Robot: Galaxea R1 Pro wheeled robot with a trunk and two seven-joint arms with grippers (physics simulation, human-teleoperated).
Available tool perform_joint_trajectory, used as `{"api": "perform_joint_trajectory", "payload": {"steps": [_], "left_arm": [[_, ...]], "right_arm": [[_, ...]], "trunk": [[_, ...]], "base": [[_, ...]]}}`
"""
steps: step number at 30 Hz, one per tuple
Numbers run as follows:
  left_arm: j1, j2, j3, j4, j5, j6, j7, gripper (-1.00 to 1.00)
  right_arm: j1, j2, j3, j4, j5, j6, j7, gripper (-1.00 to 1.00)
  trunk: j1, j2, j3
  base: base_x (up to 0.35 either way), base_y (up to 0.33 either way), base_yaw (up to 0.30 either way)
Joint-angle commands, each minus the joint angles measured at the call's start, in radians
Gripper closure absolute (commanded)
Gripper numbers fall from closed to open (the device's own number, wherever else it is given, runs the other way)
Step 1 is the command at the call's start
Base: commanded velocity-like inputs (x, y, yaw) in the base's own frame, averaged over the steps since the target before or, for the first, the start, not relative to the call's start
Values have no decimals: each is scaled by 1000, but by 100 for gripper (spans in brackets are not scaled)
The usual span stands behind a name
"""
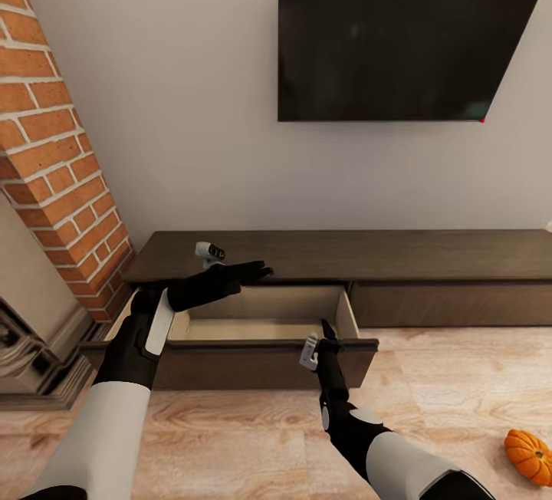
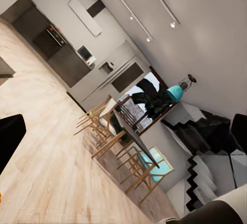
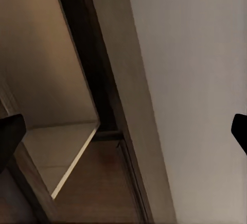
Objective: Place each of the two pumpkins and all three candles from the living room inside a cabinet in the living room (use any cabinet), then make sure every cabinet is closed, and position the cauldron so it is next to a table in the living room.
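Note:
The long dark-brown cabinet (image 1: 337, 254) runs along the wall, and its left drawer (image 1: 261, 316) is pulled out with a bare tan interior. My left gripper (image 1: 259, 271) reaches over the drawer's back edge, open and holding nothing. My right gripper (image 1: 328, 329) hovers at the drawer's front rim near its right corner, also open and empty. Its wrist view looks into the drawer interior (image 3: 56, 110) and along the cabinet top (image 3: 118, 80). One orange pumpkin (image 1: 529, 456) lies on the floor at my right. The other pumpkin and the candles are out of view.
A brick fireplace (image 1: 54, 178) stands close on the left, beside the drawer. A black TV (image 1: 399, 32) hangs above the cabinet. The left wrist view looks back across the wood floor to a dining table with chairs (image 2: 123, 131) and the kitchen (image 2: 62, 44).

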Motion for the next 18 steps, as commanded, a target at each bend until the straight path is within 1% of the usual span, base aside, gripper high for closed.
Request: {"api": "perform_joint_trajectory", "payload": {"steps": [1, 2, 3, 4, 5, 6, 7, 8, 9, 10, 11, 13, 14, 15, 16, 17, 18], "left_arm": [[0, -1, -2, 35, -5, -1, 1, -100], [0, -1, -2, 58, -7, -1, 2, -100], [0, -1, -2, 65, -7, -1, 3, -100], [0, -1, -9, 75, -9, -1, 50, -100], [0, 0, -19, 75, -8, 0, 77, -100], [0, 1, -25, 74, -8, 0, 94, -100], [0, 2, -27, 72, -7, 0, 101, -100], [0, 3, -30, 71, -7, 0, 112, -100], [0, 6, -33, 73, -7, 0, 122, -100], [2, 8, -34, 74, -8, 0, 126, -100], [7, 13, -35, 73, -7, 0, 127, -100], [21, 38, -36, 67, -6, 1, 128, -100], [23, 44, -36, 66, -5, 1, 127, -100], [27, 57, -36, 65, -4, 0, 126, -100], [29, 62, -36, 66, -4, 0, 126, -100], [33, 71, -36, 67, -3, 0, 126, -100], [34, 74, -35, 68, -4, 0, 126, -100]], "right_arm": [[9, 6, -58, -10, -42, -1, 6, -100], [10, 7, -100, -12, -104, -1, 22, -100], [10, 6, -112, -12, -135, -1, 44, -100], [10, -2, -139, -35, -200, -1, 262, -100], [10, -3, -151, -67, -208, -1, 338, -100], [10, -5, -166, -96, -217, 0, 383, -100], [10, -7, -175, -111, -222, 2, 405, -100], [10, -12, -195, -140, -236, 5, 446, -100], [10, -21, -228, -181, -261, 11, 508, -100], [10, -27, -252, -205, -281, 14, 554, -100], [10, -32, -275, -226, -301, 16, 604, -100], [10, -38, -321, -267, -330, 22, 710, -100], [10, -39, -332, -278, -334, 25, 734, -100], [10, -41, -350, -301, -340, 34, 778, -100], [10, -42, -358, -312, -343, 40, 799, -100], [10, -43, -372, -333, -346, 56, 834, -100], [10, -44, -378, -343, -347, 65, 851, -100]], "trunk": [[-4, 7, 3], [-8, 14, 6], [-12, 21, 9], [-15, 28, 13], [-19, 35, 16], [-23, 42, 19], [-27, 49, 22], [-31, 56, 25], [-35, 63, 28], [-38, 70, 31], [-42, 77, 35], [-50, 91, 41], [-54, 98, 44], [-58, 105, 47], [-61, 112, 50], [-65, 119, 53], [-69, 126, 56]], "base": [[0, 0, 0], [0, 0, 0], [0, 0, 0], [0, 0, 0], [0, 0, 0], [0, 0, 0], [0, 0, 0], [0, 0, 0], [0, 0, 0], [0, 0, 0], [0, 0, 0], [0, 0, 0], [0, 0, 0], [0, 0, 0], [0, 0, 0], [0, 0, 0], [0, 0, 0]]}}
